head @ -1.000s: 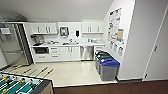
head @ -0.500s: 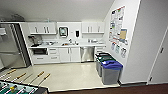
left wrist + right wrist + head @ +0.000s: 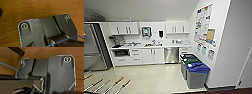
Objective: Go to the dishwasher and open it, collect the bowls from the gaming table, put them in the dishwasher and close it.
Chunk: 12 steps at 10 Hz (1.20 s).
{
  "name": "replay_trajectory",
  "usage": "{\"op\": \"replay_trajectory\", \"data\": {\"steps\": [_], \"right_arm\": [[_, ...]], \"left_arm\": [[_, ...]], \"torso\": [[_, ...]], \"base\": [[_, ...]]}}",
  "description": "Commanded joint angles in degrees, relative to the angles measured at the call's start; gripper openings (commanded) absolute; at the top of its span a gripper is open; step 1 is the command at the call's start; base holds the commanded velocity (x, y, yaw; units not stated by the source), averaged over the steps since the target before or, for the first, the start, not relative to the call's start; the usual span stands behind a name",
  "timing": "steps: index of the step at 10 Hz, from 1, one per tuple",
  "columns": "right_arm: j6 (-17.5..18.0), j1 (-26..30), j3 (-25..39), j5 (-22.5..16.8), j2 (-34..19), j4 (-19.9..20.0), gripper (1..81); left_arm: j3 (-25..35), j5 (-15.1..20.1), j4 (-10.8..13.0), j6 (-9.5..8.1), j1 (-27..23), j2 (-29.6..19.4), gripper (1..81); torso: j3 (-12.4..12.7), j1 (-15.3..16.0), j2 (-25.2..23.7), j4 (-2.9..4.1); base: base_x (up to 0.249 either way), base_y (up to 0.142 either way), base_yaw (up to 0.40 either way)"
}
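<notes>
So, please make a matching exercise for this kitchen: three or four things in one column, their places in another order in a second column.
Things:
1. stainless-steel dishwasher
2. blue-lidded grey bin
3. tall steel refrigerator
4. wood-handled table-football rods

Places:
A. at the far left wall
B. near the poster wall on the right
C. under the counter, right of the white cabinet doors
D. low in the foreground, on the left

Pairs: 1-C, 2-B, 3-A, 4-D
</notes>
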Motion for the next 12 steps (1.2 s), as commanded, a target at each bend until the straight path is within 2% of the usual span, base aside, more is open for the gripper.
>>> {"op": "replay_trajectory", "data": {"steps": [1,12], "right_arm": [[-0.24,2.87,0.36,-2.77,-0.36,-0.02,81.1],[-0.24,2.79,0.36,-2.77,-0.36,0.24,81.1]], "left_arm": [[0.17,2.60,0.13,0.17,-3.38,-0.25,81.1],[0.17,2.60,0.13,0.17,-3.29,-0.34,81.1]], "torso": [[0.00,0.00,0.00,0.00],[0.00,-0.02,0.00,0.00]], "base": [[0.266,0.000,0.000],[0.266,0.000,0.000]]}}
